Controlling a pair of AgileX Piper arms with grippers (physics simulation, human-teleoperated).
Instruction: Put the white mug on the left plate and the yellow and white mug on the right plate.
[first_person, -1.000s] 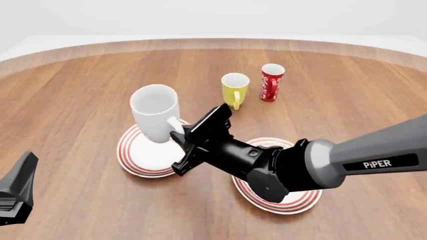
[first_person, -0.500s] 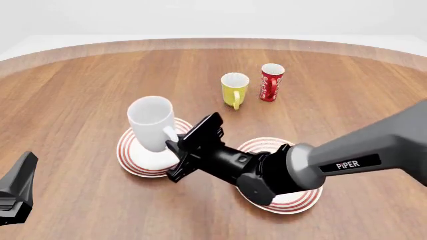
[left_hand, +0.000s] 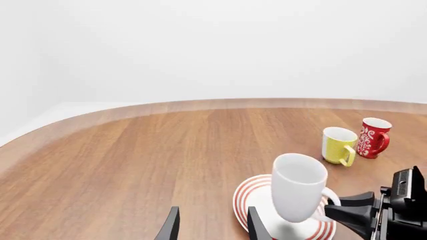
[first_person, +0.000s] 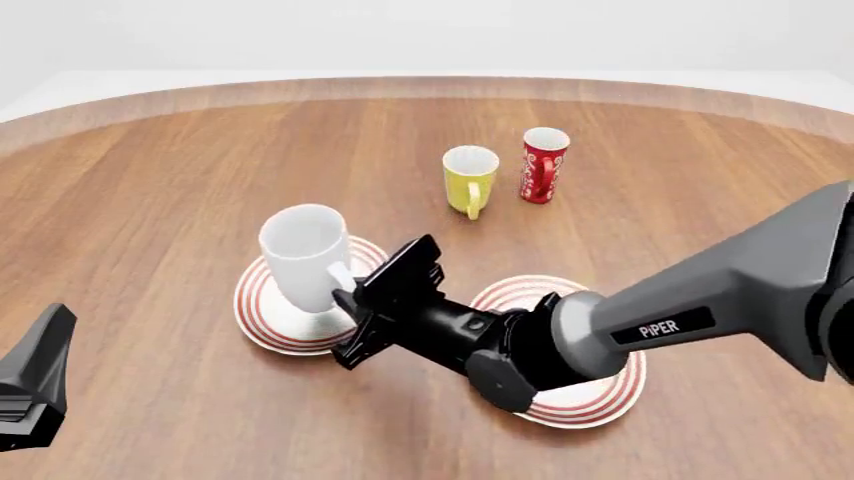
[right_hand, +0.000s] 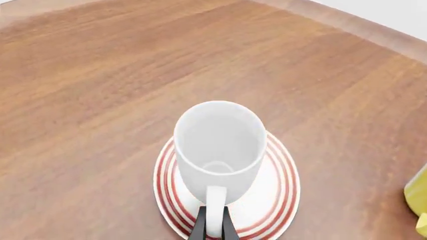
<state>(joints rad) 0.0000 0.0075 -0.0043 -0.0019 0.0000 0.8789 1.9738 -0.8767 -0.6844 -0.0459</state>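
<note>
Front view: the right hand, pinching the white mug by its handle, is lowering it, now over the left plate at centre left. Release is looking close. The left hand is idling spread at lower left.

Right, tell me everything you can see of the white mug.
The white mug is plain, glossy and all white, like glazed ceramic, with a loop handle and an open, empty mouth. It is the biggest of the three mugs. It stands roughly upright over the left plate; whether its base rests on the plate cannot be told. Its handle points toward the arms' side, and the right gripper is shut on that handle. Nothing else touches it.
</note>
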